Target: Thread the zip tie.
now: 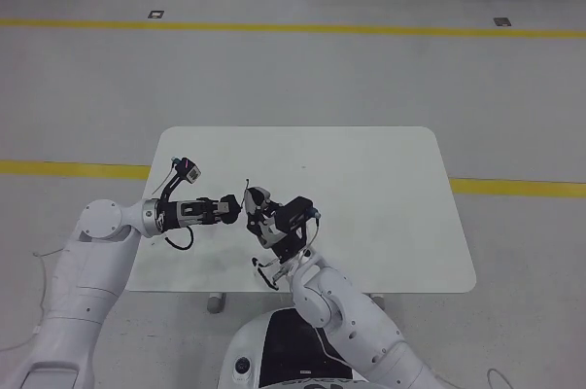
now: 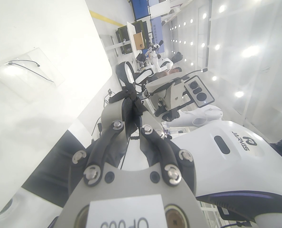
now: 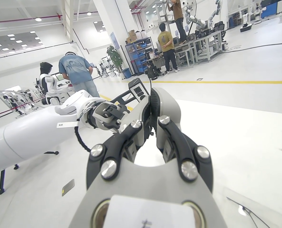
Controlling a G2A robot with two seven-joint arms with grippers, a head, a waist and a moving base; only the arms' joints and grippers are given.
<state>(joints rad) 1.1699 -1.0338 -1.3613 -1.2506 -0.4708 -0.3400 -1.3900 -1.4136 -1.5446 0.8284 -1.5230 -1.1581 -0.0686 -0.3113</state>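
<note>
Top view: we see left gripper (image 1: 233, 210), right gripper (image 1: 249, 206) both clamped on zip tie (image 3: 150, 83); wrist views: clear sheet (image 2: 44, 55) holds black ties (image 2: 38, 65).

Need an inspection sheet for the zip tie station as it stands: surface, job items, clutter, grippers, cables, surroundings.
Surface: white table with rounded corners.
Job's things: zip tie, held in the air above the table between the two grippers.
Clutter: clear sheet on the table, with spare ties lying on it.
Grippers: left gripper is shut, with a thin black strand between its fingers. Right gripper is shut on the zip tie. The tips nearly meet.
Cables: black cable looped at the left wrist.
Surroundings: yellow floor lines; shelves and workbenches in the hall behind.
</note>
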